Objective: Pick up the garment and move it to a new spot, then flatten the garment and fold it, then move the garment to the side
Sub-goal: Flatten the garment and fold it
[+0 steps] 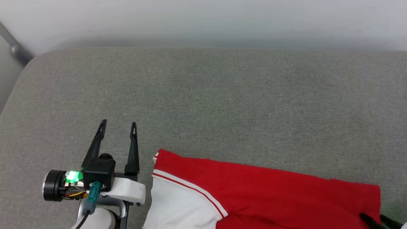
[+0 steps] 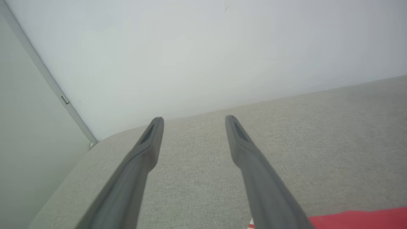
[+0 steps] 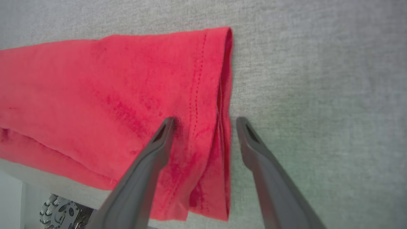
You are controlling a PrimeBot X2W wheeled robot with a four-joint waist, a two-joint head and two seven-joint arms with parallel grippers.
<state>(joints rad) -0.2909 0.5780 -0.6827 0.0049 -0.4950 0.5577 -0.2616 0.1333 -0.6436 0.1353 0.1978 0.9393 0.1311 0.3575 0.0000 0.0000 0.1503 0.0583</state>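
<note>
Garment (image 1: pixel 254 187) looks folded, just right of our left tool (image 1: pixel 118 122), spread and empty | right tool (image 3: pixel 206 118) spread astride its hem (image 3: pixel 227 79); we judge it poised to drag it aside.

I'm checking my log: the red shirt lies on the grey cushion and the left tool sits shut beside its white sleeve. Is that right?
Not quite: the left tool is open, holding nothing, as the left wrist view shows. The rest holds: the red shirt lies on the grey cushion, that tool beside its white sleeve.
</note>
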